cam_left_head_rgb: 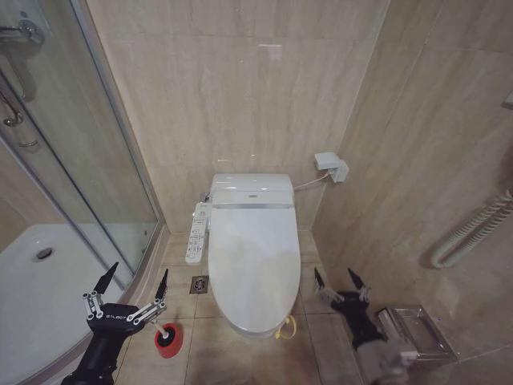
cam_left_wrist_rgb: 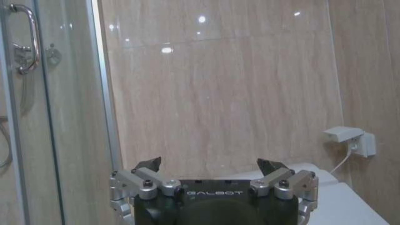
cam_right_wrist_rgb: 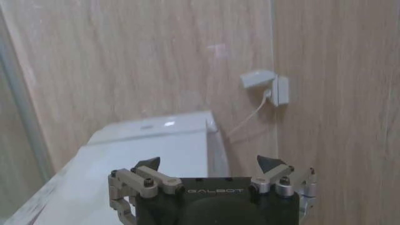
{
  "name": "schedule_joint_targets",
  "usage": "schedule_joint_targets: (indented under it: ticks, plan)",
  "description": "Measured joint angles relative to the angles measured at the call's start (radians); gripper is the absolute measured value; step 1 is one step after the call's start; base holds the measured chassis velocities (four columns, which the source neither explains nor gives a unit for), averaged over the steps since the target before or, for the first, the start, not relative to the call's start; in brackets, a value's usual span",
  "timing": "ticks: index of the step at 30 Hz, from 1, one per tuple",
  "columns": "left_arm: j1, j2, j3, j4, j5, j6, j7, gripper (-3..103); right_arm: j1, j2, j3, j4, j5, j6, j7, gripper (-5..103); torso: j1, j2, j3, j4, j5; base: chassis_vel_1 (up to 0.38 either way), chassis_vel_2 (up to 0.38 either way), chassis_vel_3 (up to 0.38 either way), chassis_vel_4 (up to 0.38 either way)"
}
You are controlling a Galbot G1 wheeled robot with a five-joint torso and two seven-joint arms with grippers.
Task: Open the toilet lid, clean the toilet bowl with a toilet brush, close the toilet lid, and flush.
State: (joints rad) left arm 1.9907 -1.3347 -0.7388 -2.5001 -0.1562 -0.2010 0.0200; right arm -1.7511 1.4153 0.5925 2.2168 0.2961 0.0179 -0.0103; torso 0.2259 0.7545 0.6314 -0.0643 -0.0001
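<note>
At the far left of the head view stands a glass shower enclosure (cam_left_head_rgb: 72,160) with a white shower tray (cam_left_head_rgb: 32,281) at its foot. Just in front of it the left gripper (cam_left_head_rgb: 136,279) hangs low above the floor, its two dark-tipped fingers spread wide apart and holding nothing; the left wrist view shows the same spread fingers (cam_left_wrist_rgb: 149,165) facing the beige tiled wall (cam_left_wrist_rgb: 218,93). Just beside that gripper, on the floor tiles, sits the round red holder cup (cam_left_head_rgb: 167,339) with the toilet brush (cam_left_head_rgb: 165,330) standing in it, its dark head down in the cup. Next comes a small floor drain (cam_left_head_rgb: 199,284), then the side button panel (cam_left_head_rgb: 197,233) along the toilet's left flank. The toilet lid (cam_left_head_rgb: 255,269) lies shut over the bowl, with its yellow loop (cam_left_head_rgb: 287,327) hanging at the front edge. On the wall behind, to the right of the tank, is a white wall socket (cam_left_head_rgb: 332,166) with a cord leading to the toilet. The right gripper (cam_left_head_rgb: 338,282) hovers near the floor to the right of the lid, fingers likewise parted and empty. Furthest right, a metal tray (cam_left_head_rgb: 417,329) sits low against the side wall, and a white coiled cord hangs above it.
</note>
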Motion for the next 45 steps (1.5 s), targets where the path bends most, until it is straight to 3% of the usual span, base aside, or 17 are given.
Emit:
schedule_joint_targets:
  ticks: [20,34,45]
  plan:
    - [0.0,0.0,0.0,0.0,0.0,0.0,0.0,100,-0.121,-0.038,-0.018,-0.234,-0.133,0.139,-0.08,100,0.0,0.0,0.0,0.0003,0.0001,0.0,0.0,0.0,0.0]
    - [0.0,0.0,0.0,0.0,0.0,0.0,0.0,100,-0.038,-0.038,-0.12,-0.384,-0.2,0.113,-0.066,100,0.0,0.0,0.0,0.0003,0.0001,0.0,0.0,0.0,0.0]
    - [0.0,0.0,0.0,0.0,0.0,0.0,0.0,100,0.132,-0.032,-0.145,-0.497,-0.201,0.083,-0.04,100,0.0,0.0,0.0,0.0004,0.0001,0.0,0.0,0.0,0.0]
